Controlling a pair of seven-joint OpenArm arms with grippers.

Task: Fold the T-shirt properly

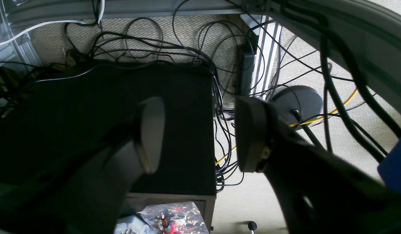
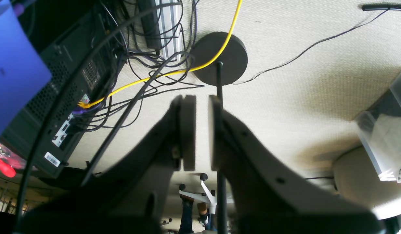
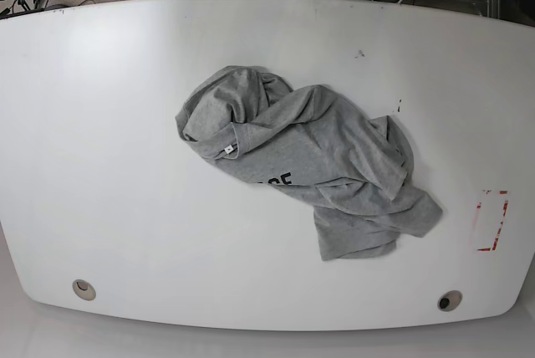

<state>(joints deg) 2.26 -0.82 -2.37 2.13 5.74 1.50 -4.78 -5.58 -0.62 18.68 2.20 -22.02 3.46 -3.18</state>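
The T-shirt [image 3: 309, 153] lies crumpled in a heap on the white table [image 3: 100, 124], heather grey, with its small white neck tag [image 3: 227, 150] up and part of the black lettering [image 3: 277, 182] showing. My left gripper appears at the top edge of the base view. In the left wrist view my left gripper [image 1: 200, 136] is open, with nothing between its pads, and it looks at the floor. My right gripper [image 2: 202, 130] is shut to a thin slit and holds nothing. It also faces the floor. The shirt appears in neither wrist view.
A red-outlined rectangle [image 3: 491, 220] marks the table's right side, and two round holes [image 3: 83, 288] [image 3: 449, 300] sit near the front edge. Off the table are a black computer case [image 1: 174, 123], tangled cables, a round stand base [image 2: 220, 58] and a clear bin [image 2: 385, 136].
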